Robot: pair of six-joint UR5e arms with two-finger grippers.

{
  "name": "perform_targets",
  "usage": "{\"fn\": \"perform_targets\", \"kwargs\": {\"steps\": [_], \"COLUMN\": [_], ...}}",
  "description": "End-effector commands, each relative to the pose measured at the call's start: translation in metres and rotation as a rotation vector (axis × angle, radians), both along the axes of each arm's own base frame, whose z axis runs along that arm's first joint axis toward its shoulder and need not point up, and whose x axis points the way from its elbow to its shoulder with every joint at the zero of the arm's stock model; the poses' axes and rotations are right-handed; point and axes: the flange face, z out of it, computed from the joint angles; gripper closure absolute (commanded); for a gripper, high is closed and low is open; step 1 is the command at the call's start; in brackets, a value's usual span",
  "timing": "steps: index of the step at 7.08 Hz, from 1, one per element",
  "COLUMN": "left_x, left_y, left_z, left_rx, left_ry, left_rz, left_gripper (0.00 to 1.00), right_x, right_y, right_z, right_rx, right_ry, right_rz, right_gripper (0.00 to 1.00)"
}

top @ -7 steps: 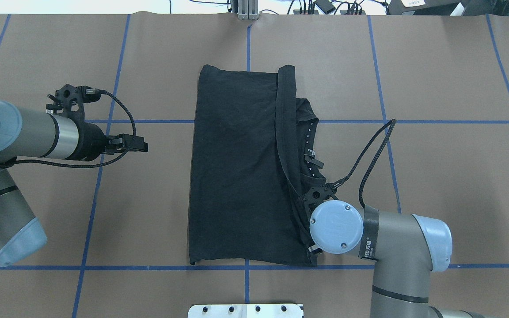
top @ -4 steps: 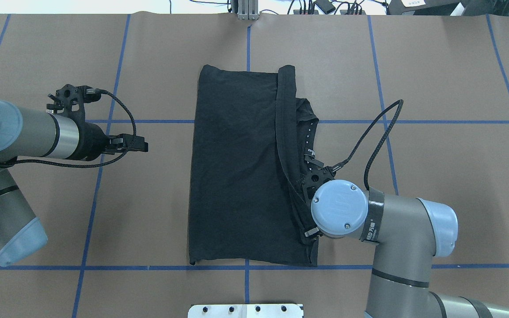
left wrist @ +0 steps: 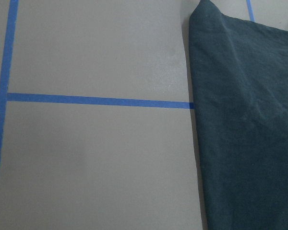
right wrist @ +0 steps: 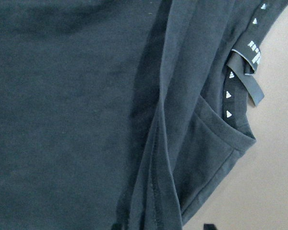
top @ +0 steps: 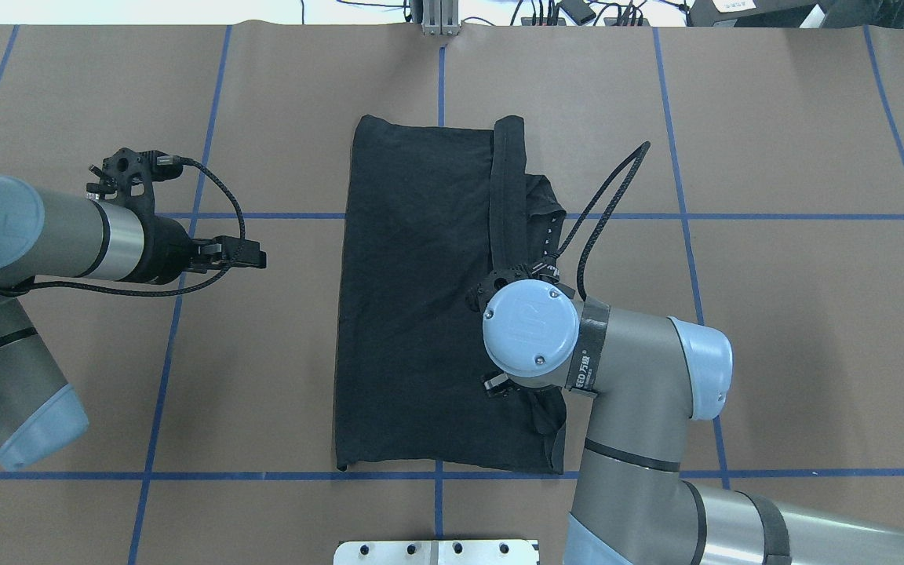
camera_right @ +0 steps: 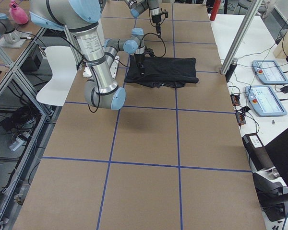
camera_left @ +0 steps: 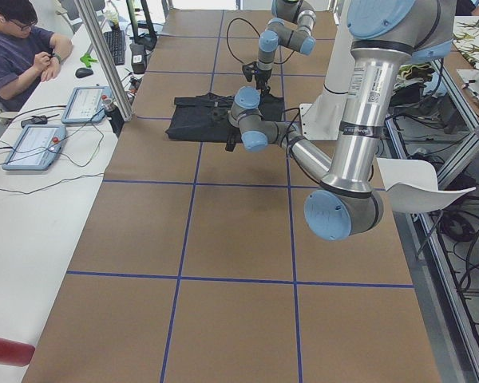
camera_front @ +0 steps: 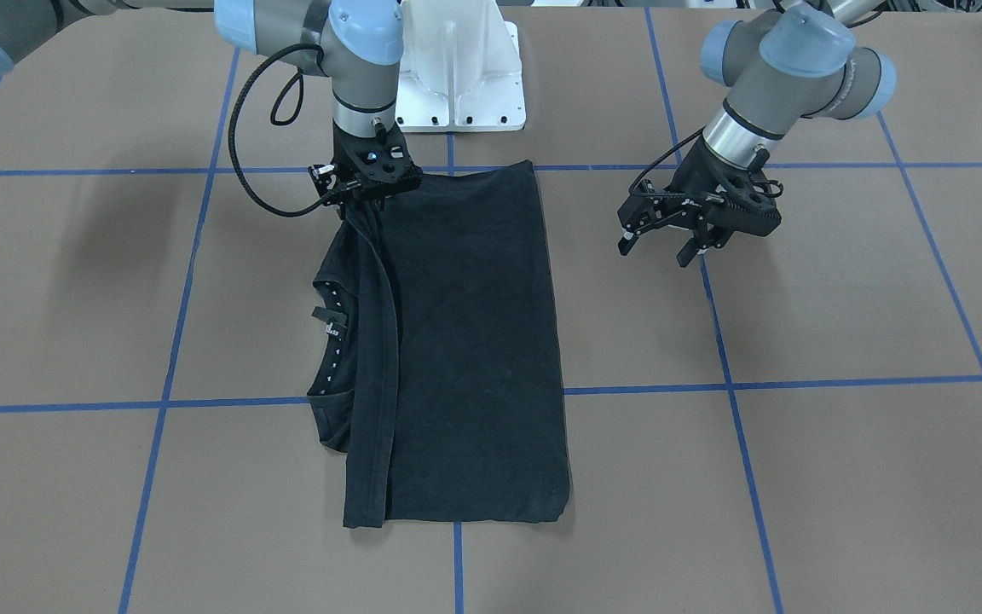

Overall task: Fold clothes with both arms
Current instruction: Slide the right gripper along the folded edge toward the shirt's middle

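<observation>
The black T-shirt (top: 421, 298) lies folded into a long rectangle at the table's middle, plain side up. Its collar (camera_front: 329, 341), with white-triangle tape, sticks out on my right arm's side. My right gripper (camera_front: 365, 198) points down over the shirt's near right part, partly open at a raised strip of the shirt's folded edge. From overhead its fingers are hidden under the wrist. The right wrist view is filled with the shirt (right wrist: 77, 96) and collar (right wrist: 240, 81). My left gripper (camera_front: 657, 249) hangs open and empty above bare table, apart from the shirt's left edge (left wrist: 197, 143).
The white pedestal base (camera_front: 457, 85) stands at the near table edge behind the shirt. Blue tape lines (top: 177, 314) grid the brown tabletop. A metal post foot (top: 440, 27) sits at the far edge. A person (camera_left: 20, 48) sits at a side bench with pendants (camera_left: 32, 144).
My right arm has swung left and away from the near edge, over the folded body of the shirt. The left arm has barely moved.
</observation>
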Motion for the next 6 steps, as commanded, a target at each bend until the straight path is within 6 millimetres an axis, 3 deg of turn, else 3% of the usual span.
{"fn": "perform_targets", "kwargs": {"steps": [1, 2, 3, 5, 6], "left_x": [0.001, 0.001, 0.001, 0.002, 0.002], "left_y": [0.0, 0.0, 0.0, 0.0, -0.001], "left_z": [0.0, 0.001, 0.001, 0.0, 0.001], "left_rx": [0.0, -0.001, -0.002, -0.001, -0.002], "left_ry": [0.0, -0.001, -0.002, -0.001, -0.002], "left_rz": [0.002, 0.002, 0.002, 0.002, 0.002], "left_gripper": [0.0, 0.0, 0.0, 0.0, 0.0], "right_x": [-0.006, -0.011, -0.014, -0.033, -0.032], "right_y": [-0.007, -0.01, -0.011, -0.013, -0.014], "right_z": [0.009, 0.016, 0.018, 0.03, 0.029], "right_rx": [0.003, -0.005, -0.003, 0.001, 0.0], "right_ry": [0.027, 0.044, 0.032, 0.003, 0.001], "right_rz": [-0.003, 0.001, 0.003, 0.002, 0.003], "right_gripper": [0.32, 0.31, 0.22, 0.24, 0.24]}}
